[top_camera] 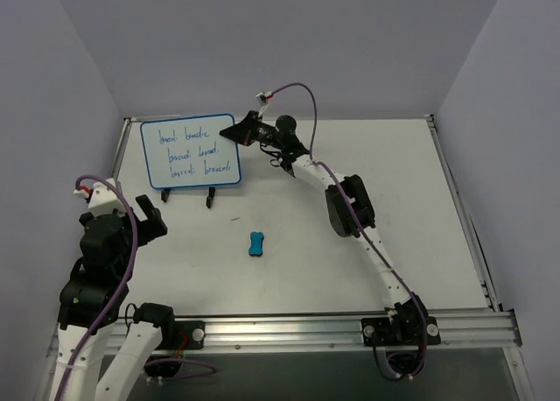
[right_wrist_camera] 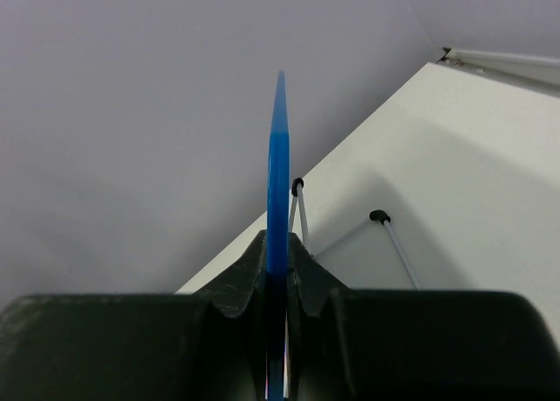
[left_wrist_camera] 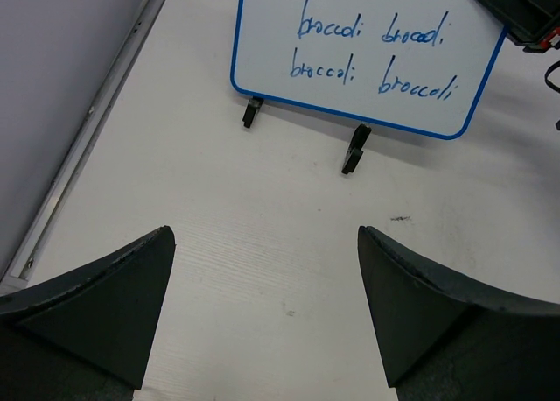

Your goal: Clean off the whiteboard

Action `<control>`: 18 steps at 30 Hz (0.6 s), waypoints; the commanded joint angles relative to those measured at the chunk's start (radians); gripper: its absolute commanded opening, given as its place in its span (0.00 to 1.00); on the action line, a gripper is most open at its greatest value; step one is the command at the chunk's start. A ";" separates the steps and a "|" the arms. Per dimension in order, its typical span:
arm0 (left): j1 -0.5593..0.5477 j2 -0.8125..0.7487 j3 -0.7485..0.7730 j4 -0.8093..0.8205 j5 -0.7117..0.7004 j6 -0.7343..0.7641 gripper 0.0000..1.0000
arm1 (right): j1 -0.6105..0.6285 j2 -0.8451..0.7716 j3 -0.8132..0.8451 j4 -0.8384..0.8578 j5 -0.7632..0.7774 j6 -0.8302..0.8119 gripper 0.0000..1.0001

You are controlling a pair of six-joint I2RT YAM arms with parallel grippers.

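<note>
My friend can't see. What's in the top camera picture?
The right gripper clamps the right edge of the whiteboard, bearing blue writing, lifted off its stand. The left gripper is open; a blue eraser lies on the table.

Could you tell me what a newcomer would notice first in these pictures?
The whiteboard, lifted off a black-tipped stand at the far left of the table, bears three lines of blue handwriting, and the right gripper has its jaws shut on its right edge. A small blue eraser lies alone mid-table.
</note>
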 commanded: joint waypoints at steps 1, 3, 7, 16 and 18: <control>-0.003 -0.006 0.004 0.037 -0.025 0.000 0.94 | -0.046 -0.155 -0.021 0.173 0.085 0.041 0.00; -0.001 -0.005 0.003 0.037 -0.025 0.002 0.94 | -0.065 -0.187 -0.038 0.186 0.101 0.058 0.00; 0.000 -0.005 0.004 0.039 -0.025 0.002 0.94 | -0.091 -0.223 -0.058 0.193 0.115 0.116 0.00; 0.005 -0.009 0.004 0.036 -0.030 -0.001 0.94 | -0.126 -0.324 -0.115 0.229 0.138 0.223 0.00; 0.005 -0.008 0.003 0.034 -0.028 -0.001 0.94 | -0.137 -0.387 -0.203 0.273 0.143 0.226 0.00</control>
